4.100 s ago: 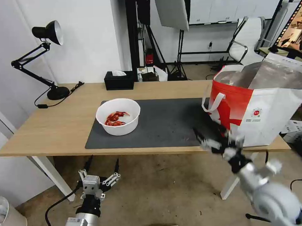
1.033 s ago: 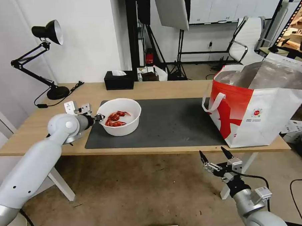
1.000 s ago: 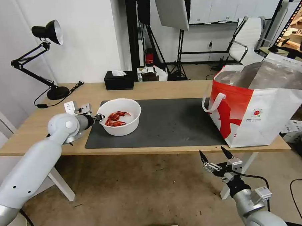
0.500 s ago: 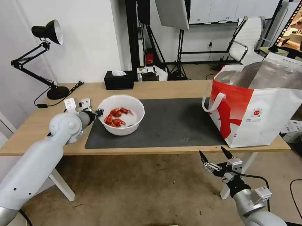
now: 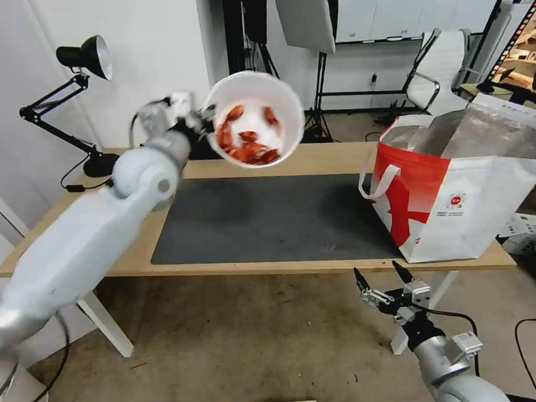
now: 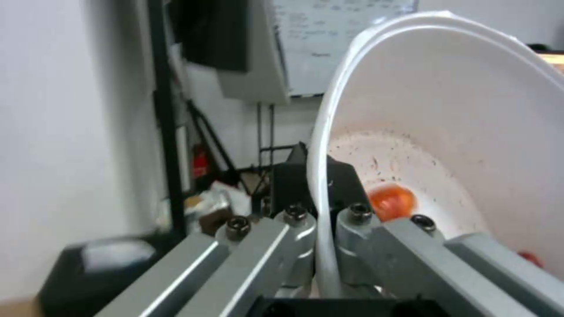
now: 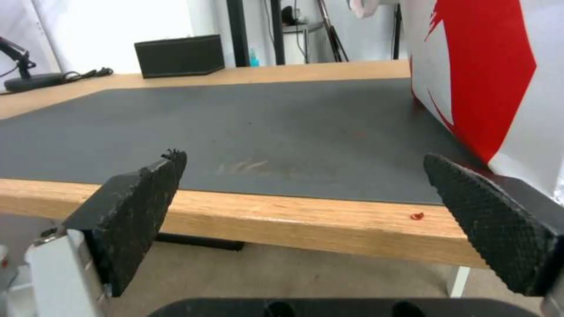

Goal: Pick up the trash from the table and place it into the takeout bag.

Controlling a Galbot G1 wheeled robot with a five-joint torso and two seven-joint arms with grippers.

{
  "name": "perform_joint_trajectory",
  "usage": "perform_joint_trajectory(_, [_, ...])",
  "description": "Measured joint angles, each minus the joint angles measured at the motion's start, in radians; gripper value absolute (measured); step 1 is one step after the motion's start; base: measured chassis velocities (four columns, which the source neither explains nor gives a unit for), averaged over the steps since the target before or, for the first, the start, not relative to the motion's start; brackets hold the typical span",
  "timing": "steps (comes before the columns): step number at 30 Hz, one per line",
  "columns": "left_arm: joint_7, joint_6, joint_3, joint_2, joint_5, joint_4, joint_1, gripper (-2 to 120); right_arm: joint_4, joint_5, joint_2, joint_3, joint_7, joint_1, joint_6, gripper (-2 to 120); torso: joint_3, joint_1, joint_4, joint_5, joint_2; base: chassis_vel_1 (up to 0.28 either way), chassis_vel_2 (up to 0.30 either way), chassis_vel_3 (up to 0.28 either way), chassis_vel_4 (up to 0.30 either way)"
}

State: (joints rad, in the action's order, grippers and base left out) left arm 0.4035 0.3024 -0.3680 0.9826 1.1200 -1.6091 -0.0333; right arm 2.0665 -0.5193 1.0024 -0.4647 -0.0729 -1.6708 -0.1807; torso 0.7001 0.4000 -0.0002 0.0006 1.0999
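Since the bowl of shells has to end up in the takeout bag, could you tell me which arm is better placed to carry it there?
The left. Its left gripper is shut on the white bowl's rim, holding it tilted above the table. The right gripper hangs open and empty in front of the table edge, near the takeout bag.

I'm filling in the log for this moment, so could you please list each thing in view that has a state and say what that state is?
Bowl: lifted off the table, tilted, shells inside.
Left gripper: jaws shut on the bowl's rim.
Right gripper: jaws open, holding nothing, in front of the table edge.
Takeout bag: upright on the table, mouth open.
Mat: flat on the table.
Desk lamp: upright; lit or not, cannot tell.
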Motion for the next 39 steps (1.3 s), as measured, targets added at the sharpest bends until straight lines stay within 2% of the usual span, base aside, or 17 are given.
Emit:
perform_joint_trajectory(1, [0.0,0.0,0.0,0.0,0.0,0.0,0.0,0,0.0,0.0,0.0,0.0,0.0,0.0,0.0,100,0.0,0.0,0.0,0.0,0.0,0.0,0.0,0.0,0.0])
perform_joint_trajectory(4, [-0.001,0.007,-0.085,0.119,0.003,0.085,-0.112,0,0.0,0.0,0.0,0.0,0.0,0.0,0.0,100,0.0,0.0,-0.0003,-0.0001,0.0,0.0,0.0,0.0,0.0])
perform_joint_trajectory(5, [-0.001,0.007,-0.085,0.119,0.003,0.085,-0.112,0,0.0,0.0,0.0,0.0,0.0,0.0,0.0,100,0.0,0.0,-0.0003,-0.0001,0.0,0.0,0.0,0.0,0.0])
perform_joint_trajectory(8, [0.0,0.015,-0.132,0.233,0.003,0.18,-0.18,0,0.0,0.0,0.0,0.0,0.0,0.0,0.0,100,0.0,0.0,0.0001,0.0,0.0,0.0,0.0,0.0,0.0])
perform_joint_trajectory(9, [0.001,0.019,-0.137,0.263,0.003,0.202,-0.191,0,0.0,0.0,0.0,0.0,0.0,0.0,0.0,100,0.0,0.0,0.0001,-0.0002,0.0,0.0,0.0,0.0,0.0])
perform_joint_trajectory(10, [0.001,0.019,-0.137,0.263,0.003,0.202,-0.191,0,0.0,0.0,0.0,0.0,0.0,0.0,0.0,100,0.0,0.0,0.0001,-0.0002,0.0,0.0,0.0,0.0,0.0])
perform_joint_trajectory(12, [0.0,0.031,-0.144,0.355,0.001,0.269,-0.22,0,0.0,0.0,0.0,0.0,0.0,0.0,0.0,100,0.0,0.0,-0.0001,-0.0001,0.0,0.0,0.0,0.0,0.0])
perform_joint_trajectory(13, [0.0,0.031,-0.144,0.355,0.001,0.269,-0.22,0,0.0,0.0,0.0,0.0,0.0,0.0,0.0,100,0.0,0.0,-0.0001,-0.0001,0.0,0.0,0.0,0.0,0.0])
perform_joint_trajectory(16, [0.0,0.052,-0.144,0.466,-0.003,0.345,-0.249,0,0.0,0.0,0.0,0.0,0.0,0.0,0.0,100,0.0,0.0,-0.0001,-0.0001,0.0,0.0,0.0,0.0,0.0])
perform_joint_trajectory(17, [0.0,0.052,-0.144,0.466,-0.003,0.345,-0.249,0,0.0,0.0,0.0,0.0,0.0,0.0,0.0,100,0.0,0.0,-0.0001,-0.0001,0.0,0.0,0.0,0.0,0.0])
perform_joint_trajectory(21, [-0.013,0.066,-0.135,0.58,-0.01,0.427,-0.281,0,0.0,0.0,0.0,0.0,0.0,0.0,0.0,100,0.0,0.0,0.0,-0.0001,0.0,0.0,0.0,0.0,0.0])
perform_joint_trajectory(26, [-0.031,0.063,-0.151,0.62,-0.027,0.468,-0.292,0,0.0,0.0,0.0,0.0,0.0,0.0,0.0,100,0.0,0.0,-0.0002,-0.0001,0.0,0.0,0.0,0.0,0.0])
perform_joint_trajectory(28, [-0.062,0.044,-0.196,0.622,-0.065,0.48,-0.293,0,0.0,0.0,0.0,0.0,0.0,0.0,0.0,100,0.0,0.0,0.0005,-0.0003,0.0,0.0,0.0,0.0,0.0])
perform_joint_trajectory(39, [-0.078,-0.02,-0.295,0.616,-0.217,0.461,-0.235,0,0.0,0.0,0.0,0.0,0.0,0.0,0.0,100,0.0,0.0,0.0002,-0.0005,0.0,0.0,0.0,0.0,0.0])
